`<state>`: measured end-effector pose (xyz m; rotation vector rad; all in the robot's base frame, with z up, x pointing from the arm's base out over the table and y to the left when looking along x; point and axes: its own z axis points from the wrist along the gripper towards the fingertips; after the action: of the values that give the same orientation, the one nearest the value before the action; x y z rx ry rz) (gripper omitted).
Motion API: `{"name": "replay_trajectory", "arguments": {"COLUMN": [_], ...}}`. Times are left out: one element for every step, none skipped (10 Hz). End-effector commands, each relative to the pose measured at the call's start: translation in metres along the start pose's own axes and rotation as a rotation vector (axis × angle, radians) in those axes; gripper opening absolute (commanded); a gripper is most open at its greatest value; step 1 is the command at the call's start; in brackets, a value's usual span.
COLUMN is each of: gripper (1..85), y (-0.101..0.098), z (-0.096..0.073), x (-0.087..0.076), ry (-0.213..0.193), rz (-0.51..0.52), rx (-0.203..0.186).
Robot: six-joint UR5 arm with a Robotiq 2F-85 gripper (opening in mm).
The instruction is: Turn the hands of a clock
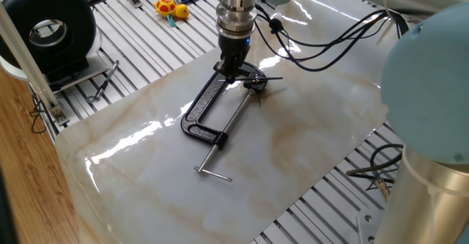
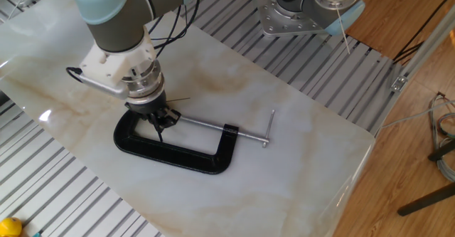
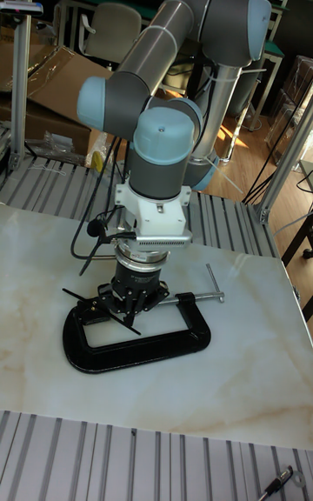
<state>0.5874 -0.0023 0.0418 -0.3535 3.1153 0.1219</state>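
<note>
The clock is a small dark hub held in the jaw of a black C-clamp lying on the marble slab. Thin black hands stick out from the hub. My gripper points straight down just left of the hub, over the clamp's upper arm, its fingers drawn together to a narrow tip. From the other side, the gripper stands inside the clamp's mouth beside the hub, with one hand pointing away behind it. In the tall view the hub shows just left of the gripper; one pointer shows at the left.
The clamp's silver screw rod and crossbar reach toward the slab's front. A black reel and a yellow toy sit on the slatted table at the back left. Cables trail from the wrist. My own arm's base stands past the slab.
</note>
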Motion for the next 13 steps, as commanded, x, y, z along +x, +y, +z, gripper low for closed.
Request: {"name": "replay_trajectory", "arguments": {"gripper": [1.3, 1.3, 1.3, 1.3, 1.3, 1.3, 1.3, 1.3, 1.3, 1.3, 1.3, 1.3, 1.3], "y": [0.004, 0.007, 0.007, 0.007, 0.008, 0.007, 0.009, 0.009, 0.009, 0.009, 0.012, 0.015, 0.017], "z": [-0.001, -0.002, -0.002, -0.002, -0.002, -0.002, -0.002, -0.002, -0.002, -0.002, -0.002, -0.002, -0.001], "x": [0.001, -0.001, 0.000, 0.003, 0.003, 0.000, 0.000, 0.000, 0.001, 0.003, 0.005, 0.005, 0.003], "ry": [-0.005, -0.012, -0.006, 0.005, 0.005, -0.005, -0.007, -0.006, -0.001, 0.008, 0.010, 0.009, 0.002], "rz": [0.042, 0.055, 0.065, 0.073, 0.079, 0.085, 0.088, 0.093, 0.099, 0.110, 0.111, 0.113, 0.107], "rx": [-0.018, -0.030, -0.030, -0.029, -0.032, -0.028, -0.036, -0.038, -0.039, -0.035, -0.039, -0.045, -0.050]}}
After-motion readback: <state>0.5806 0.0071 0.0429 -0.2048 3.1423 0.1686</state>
